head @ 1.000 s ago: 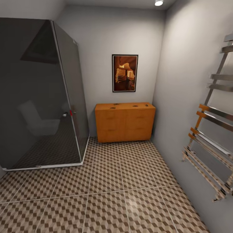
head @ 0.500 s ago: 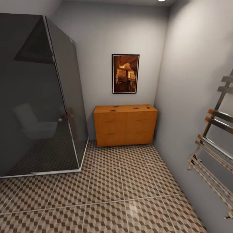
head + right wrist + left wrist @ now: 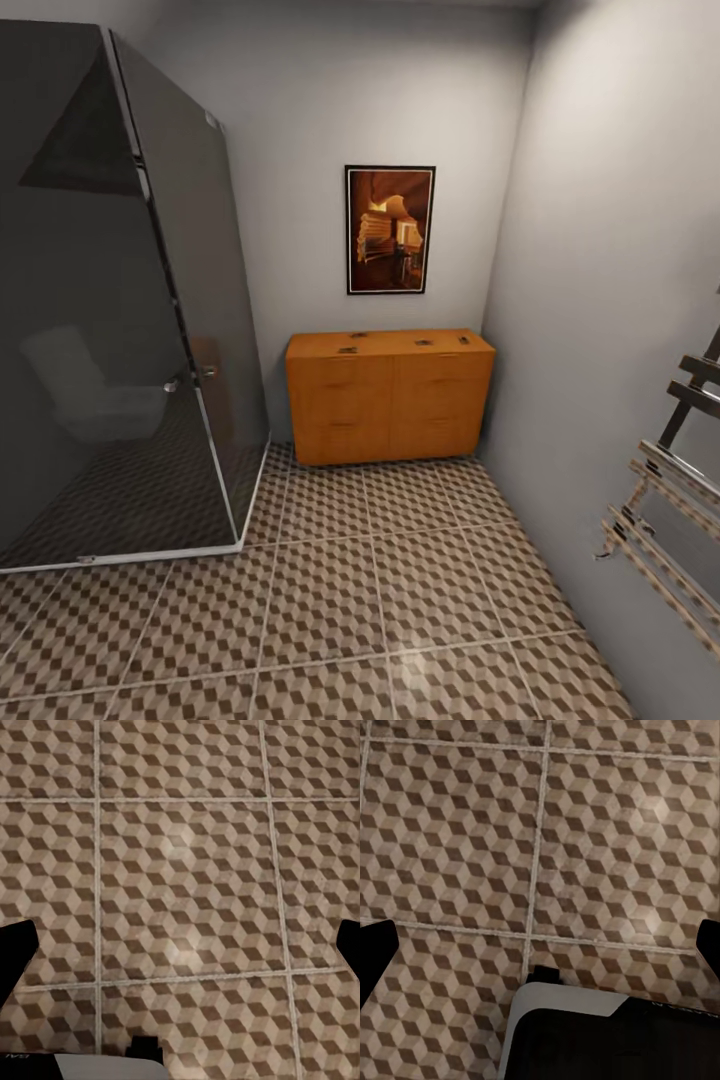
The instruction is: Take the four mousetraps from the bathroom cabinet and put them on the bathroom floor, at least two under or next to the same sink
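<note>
Two grippers hang over the brown, beige and white cube-patterned tiled bathroom floor (image 3: 400, 590); the left gripper (image 3: 540, 945) shows its black fingertips at opposite edges of its own wrist view, spread wide with nothing between them; the right gripper (image 3: 180, 945) is parted just the same and equally empty. Well ahead, the wide low orange-brown wooden cabinet (image 3: 390, 405) stands against the far grey wall, tucked into the corner; on its flat top lie four small dark specks, presumably the tan-brown mousetraps (image 3: 348, 350), too small from here to make out properly. The dark smoked-glass shower enclosure (image 3: 110, 300) crowds one side of the way; the chrome ladder-shaped towel rail (image 3: 670, 500) juts from the wall on the other. I'd worry about the approach; drifting wide could clip the rail or the glass edge; stopping short would leave the arms reaching too far over the chest, and a flat little board pinched from a bad angle could skid off the back.
</note>
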### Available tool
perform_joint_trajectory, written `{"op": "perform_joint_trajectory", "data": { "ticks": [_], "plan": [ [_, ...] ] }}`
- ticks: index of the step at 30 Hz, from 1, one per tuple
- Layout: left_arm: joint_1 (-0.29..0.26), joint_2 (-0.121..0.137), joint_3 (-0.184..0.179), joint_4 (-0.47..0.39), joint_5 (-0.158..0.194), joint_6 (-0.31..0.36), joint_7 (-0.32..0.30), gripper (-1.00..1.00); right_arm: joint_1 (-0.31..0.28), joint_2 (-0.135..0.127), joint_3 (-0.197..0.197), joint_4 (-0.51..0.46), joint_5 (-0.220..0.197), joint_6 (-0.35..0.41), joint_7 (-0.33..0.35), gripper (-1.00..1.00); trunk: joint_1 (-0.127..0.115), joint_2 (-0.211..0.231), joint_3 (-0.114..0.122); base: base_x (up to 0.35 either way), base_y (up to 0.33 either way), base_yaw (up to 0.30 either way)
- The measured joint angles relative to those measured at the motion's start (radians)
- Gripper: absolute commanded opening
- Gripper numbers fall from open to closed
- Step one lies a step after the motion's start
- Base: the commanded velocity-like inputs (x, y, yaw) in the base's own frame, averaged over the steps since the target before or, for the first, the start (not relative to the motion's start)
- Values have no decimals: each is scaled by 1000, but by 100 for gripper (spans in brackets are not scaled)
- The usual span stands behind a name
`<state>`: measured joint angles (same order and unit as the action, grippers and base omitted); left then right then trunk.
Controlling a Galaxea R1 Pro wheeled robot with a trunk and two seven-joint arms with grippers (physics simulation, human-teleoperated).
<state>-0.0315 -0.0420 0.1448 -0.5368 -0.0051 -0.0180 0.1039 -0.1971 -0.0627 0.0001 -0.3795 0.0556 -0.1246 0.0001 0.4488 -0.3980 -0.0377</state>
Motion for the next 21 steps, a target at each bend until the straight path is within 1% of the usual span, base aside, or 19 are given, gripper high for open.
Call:
{"op": "perform_joint_trajectory", "data": {
  "ticks": [21],
  "plan": [
    [0, 0, 0, 0, 0, 0, 0, 100, 0, 0, 0, 0, 0, 0, 0, 100, 0, 0, 0, 325, 0, 0]
  ]
}}
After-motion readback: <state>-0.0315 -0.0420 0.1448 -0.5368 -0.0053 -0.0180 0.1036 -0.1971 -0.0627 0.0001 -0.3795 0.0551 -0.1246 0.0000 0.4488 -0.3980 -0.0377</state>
